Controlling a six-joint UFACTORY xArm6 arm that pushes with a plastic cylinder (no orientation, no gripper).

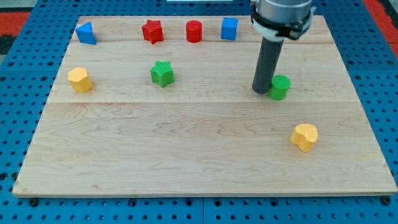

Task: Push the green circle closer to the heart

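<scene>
Wood lies bare between green circle (280,87), touched by my tip (260,91), and yellow heart (304,136); fingers: none visible.

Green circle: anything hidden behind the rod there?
My tip stands at the green circle's left edge, seemingly touching. The rod covers the circle's left rim and a strip of the board behind it; nothing lies on top of the circle.
</scene>
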